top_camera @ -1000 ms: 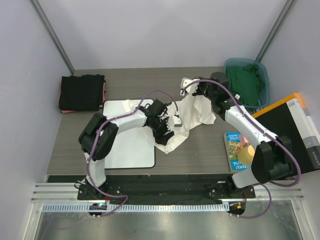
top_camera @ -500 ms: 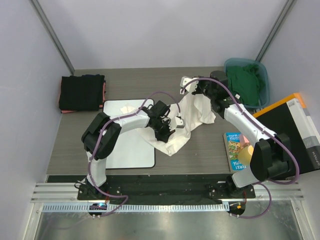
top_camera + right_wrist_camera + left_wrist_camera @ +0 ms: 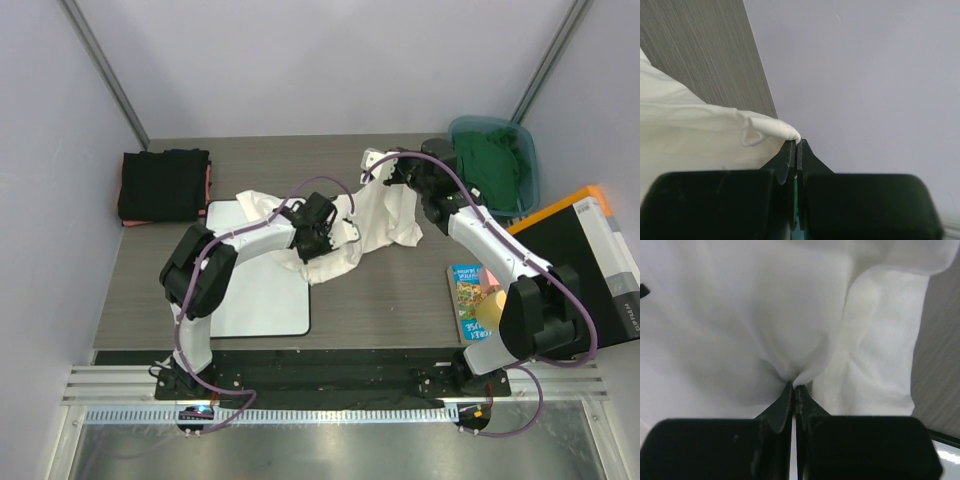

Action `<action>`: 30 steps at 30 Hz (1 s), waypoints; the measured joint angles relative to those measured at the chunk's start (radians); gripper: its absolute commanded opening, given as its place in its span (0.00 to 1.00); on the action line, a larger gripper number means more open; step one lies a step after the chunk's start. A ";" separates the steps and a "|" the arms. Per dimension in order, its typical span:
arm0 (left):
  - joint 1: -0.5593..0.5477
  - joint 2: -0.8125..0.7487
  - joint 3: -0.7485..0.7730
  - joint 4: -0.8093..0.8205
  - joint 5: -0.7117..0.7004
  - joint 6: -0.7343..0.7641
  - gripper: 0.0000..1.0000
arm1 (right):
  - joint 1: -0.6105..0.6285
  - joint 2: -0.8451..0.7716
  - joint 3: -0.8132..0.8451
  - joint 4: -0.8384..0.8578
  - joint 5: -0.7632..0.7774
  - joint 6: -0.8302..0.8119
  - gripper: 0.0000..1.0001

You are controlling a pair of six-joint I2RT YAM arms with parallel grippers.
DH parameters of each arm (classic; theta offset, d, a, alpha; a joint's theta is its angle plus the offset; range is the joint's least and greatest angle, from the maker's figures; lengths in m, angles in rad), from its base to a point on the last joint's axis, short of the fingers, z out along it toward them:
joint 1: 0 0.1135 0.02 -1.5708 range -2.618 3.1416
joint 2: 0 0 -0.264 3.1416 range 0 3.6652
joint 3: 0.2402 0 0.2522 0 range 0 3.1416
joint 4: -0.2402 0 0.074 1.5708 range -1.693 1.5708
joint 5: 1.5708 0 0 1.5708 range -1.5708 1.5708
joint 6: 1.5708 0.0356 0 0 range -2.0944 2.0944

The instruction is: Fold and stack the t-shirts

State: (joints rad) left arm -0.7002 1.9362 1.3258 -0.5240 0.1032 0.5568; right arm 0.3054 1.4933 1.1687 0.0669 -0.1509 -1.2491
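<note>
White shirt (image 3: 380, 215) dragged left, partly onto the board (image 3: 255, 300).
Left gripper (image 3: 794, 387) and right gripper (image 3: 797, 143) pinch it, laying it out; next, pull flat.

White t-shirt (image 3: 388, 215): soft matt cloth, wrinkled. Bench (image 3: 400, 290): grey wood grain, matt. Bin (image 3: 529, 160) at 2 o'clock: teal plastic, slightly glossy. Board (image 3: 255, 300): smooth, white, glossy.

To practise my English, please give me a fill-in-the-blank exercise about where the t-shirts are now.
The left gripper and the right gripper are both ___ (open/shut) on the white t-shirt.
The green t-shirt lies in the ___ (bin/bag).
The folded black t-shirts lie at the table's far ___ (left/right).
Missing words: shut, bin, left.
</note>
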 measured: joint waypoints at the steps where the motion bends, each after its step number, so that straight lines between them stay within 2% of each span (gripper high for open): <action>1: 0.008 0.000 0.000 0.011 -0.038 0.006 0.00 | 0.000 0.000 0.000 0.003 0.000 0.001 0.01; 8: 0.074 0.000 0.016 0.126 -0.327 0.108 0.01 | 0.000 0.000 0.000 0.017 0.000 0.006 0.01; 9: 0.085 0.000 0.021 0.144 -0.352 0.120 0.12 | 0.000 0.000 0.000 0.017 0.000 0.006 0.01; 10: 0.100 0.002 0.032 0.159 -0.379 0.139 0.43 | 0.000 0.000 0.000 0.018 0.000 0.007 0.01; 11: 0.114 0.006 0.045 0.175 -0.401 0.158 0.57 | 0.000 0.000 0.000 0.019 0.000 0.008 0.01; 13: 0.137 0.014 0.067 0.194 -0.424 0.183 0.80 | 0.000 0.000 0.000 0.022 0.000 0.011 0.01; 15: 0.159 0.013 0.071 0.207 -0.436 0.190 0.87 | 0.000 0.000 0.000 0.024 0.000 0.016 0.01; 16: 0.165 0.012 0.071 0.208 -0.435 0.195 0.94 | 0.000 0.000 0.000 0.024 0.000 0.018 0.01; 19: 0.170 0.005 0.066 0.198 -0.404 0.198 0.95 | 0.000 0.000 0.000 0.026 0.000 0.022 0.01; 21: 0.167 -0.016 0.053 0.180 -0.358 0.201 0.92 | 0.000 0.000 -0.002 0.030 0.002 0.025 0.01; 24: 0.166 -0.058 0.029 0.150 -0.277 0.204 0.76 | 0.000 0.000 -0.007 0.034 0.006 0.027 0.01; 25: 0.166 -0.070 0.023 0.138 -0.250 0.205 0.67 | 0.000 0.000 -0.008 0.033 0.007 0.027 0.01; 30: 0.169 -0.093 0.021 0.086 -0.092 0.213 0.46 | 0.000 0.000 -0.016 0.034 0.010 0.030 0.01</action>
State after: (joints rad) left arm -0.5312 1.8427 1.3468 -0.4377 0.0113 0.7696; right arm 0.3054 1.4933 1.1526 0.1013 -0.1406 -1.2194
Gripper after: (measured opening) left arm 0.563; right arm 0.027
